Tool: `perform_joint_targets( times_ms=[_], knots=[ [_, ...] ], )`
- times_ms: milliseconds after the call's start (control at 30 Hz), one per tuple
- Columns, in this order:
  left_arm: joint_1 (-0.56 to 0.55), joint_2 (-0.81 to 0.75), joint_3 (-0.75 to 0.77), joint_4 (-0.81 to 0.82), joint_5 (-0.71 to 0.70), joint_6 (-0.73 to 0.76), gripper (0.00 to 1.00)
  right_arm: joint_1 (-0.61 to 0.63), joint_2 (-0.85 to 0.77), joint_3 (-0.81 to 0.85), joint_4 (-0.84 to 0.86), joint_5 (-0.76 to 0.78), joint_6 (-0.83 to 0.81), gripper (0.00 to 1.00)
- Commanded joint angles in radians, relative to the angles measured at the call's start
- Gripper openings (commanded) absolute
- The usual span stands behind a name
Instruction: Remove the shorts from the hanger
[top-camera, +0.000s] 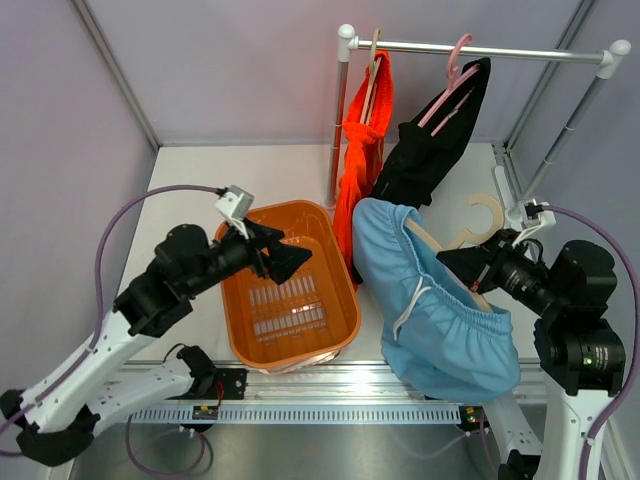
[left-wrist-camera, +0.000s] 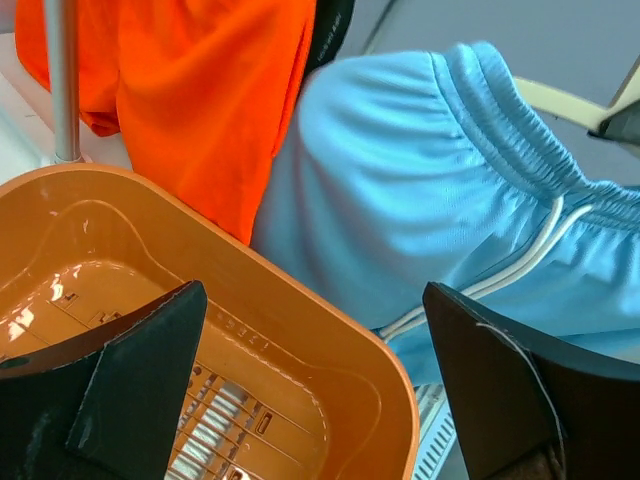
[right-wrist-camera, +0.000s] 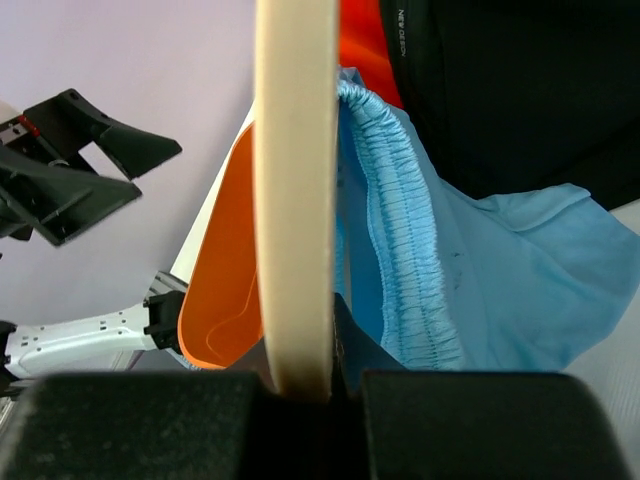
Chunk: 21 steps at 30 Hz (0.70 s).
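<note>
The light blue shorts (top-camera: 440, 310) with a white drawstring hang on a cream wooden hanger (top-camera: 478, 222) clear of the rail. My right gripper (top-camera: 468, 268) is shut on that hanger (right-wrist-camera: 295, 190); the blue waistband (right-wrist-camera: 400, 230) lies right beside it. My left gripper (top-camera: 290, 256) is open and empty above the orange basket (top-camera: 240, 340), a short way left of the blue shorts (left-wrist-camera: 420, 190). The bright orange shorts (top-camera: 362, 160) and the black shorts (top-camera: 430, 150) hang on hangers on the rail (top-camera: 480, 50).
The rigid orange basket (left-wrist-camera: 300, 310) stands between the arms at the near edge. The rail's left post (top-camera: 338, 120) rises just behind the basket, its right post (top-camera: 575, 120) at the far right. Pale purplish-grey walls close in on three sides.
</note>
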Motion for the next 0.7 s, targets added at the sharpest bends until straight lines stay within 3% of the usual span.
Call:
perform_joint_targets(
  times_ms=[0, 167, 300, 567, 667],
  knots=[
    [-0.195, 0.067, 0.072, 0.038, -0.336, 0.05, 0.95, -0.003, 0.016, -0.009, 0.091, 0.001, -0.004, 0.0],
    [-0.375, 0.231, 0.155, 0.075, -0.545, 0.074, 0.95, -0.001, 0.027, 0.005, 0.076, 0.044, -0.029, 0.0],
    [-0.464, 0.314, 0.209, 0.121, -0.59, 0.088, 0.96, -0.001, 0.061, 0.028, 0.054, 0.052, -0.046, 0.0],
    [-0.493, 0.38, 0.252, 0.147, -0.651, 0.09, 0.96, 0.022, 0.159, 0.104, 0.102, 0.047, -0.017, 0.0],
    [-0.496, 0.359, 0.236, 0.135, -0.674, 0.093, 0.96, 0.171, 0.214, 0.15, 0.129, 0.128, 0.002, 0.0]
  ],
)
